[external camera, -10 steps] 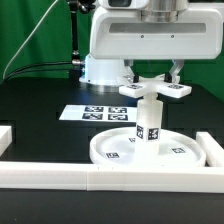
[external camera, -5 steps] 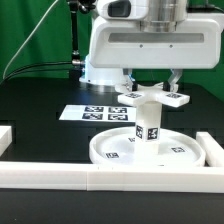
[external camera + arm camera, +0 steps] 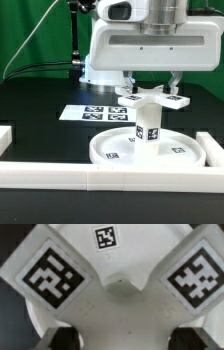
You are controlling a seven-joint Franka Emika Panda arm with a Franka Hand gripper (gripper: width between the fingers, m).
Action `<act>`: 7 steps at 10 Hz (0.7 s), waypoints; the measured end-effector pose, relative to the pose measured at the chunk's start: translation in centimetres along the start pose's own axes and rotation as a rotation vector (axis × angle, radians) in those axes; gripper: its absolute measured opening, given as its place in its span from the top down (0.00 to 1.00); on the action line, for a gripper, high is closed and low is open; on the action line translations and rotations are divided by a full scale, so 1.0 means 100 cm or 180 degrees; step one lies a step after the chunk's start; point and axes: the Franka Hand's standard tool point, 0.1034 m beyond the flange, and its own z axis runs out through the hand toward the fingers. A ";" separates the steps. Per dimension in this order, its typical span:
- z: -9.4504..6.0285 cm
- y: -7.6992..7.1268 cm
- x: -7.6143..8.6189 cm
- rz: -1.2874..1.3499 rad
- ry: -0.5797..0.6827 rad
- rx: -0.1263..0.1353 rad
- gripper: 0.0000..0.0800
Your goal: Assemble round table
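Observation:
The large rimmed round disc point(image 3: 112, 152) lies on the black table. The short thick post point(image 3: 148, 128) stands upright on it. My gripper point(image 3: 152, 88) is shut on the four-armed cross piece point(image 3: 152, 98) and holds it level right at the post's top; I cannot tell whether they touch. In the wrist view the cross piece point(image 3: 122, 291) fills the frame with two tagged arms. My gripper point(image 3: 125, 339) has dark fingertips point(image 3: 62, 339) on both sides of it. A tagged part of the disc point(image 3: 105, 236) shows beyond it. The post is mostly hidden there.
The marker board point(image 3: 92, 113) lies behind the disc on the exterior view's left. Long white border bars run along the front point(image 3: 60, 176), at the right point(image 3: 214, 150) and at the left point(image 3: 5, 134). The arm's white base point(image 3: 100, 68) stands behind.
The gripper has come down with the cross piece, from a little above the post to its top, and the cross piece has turned slightly.

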 end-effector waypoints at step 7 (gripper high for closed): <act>0.000 -0.001 0.000 0.0268 0.0000 0.0023 0.45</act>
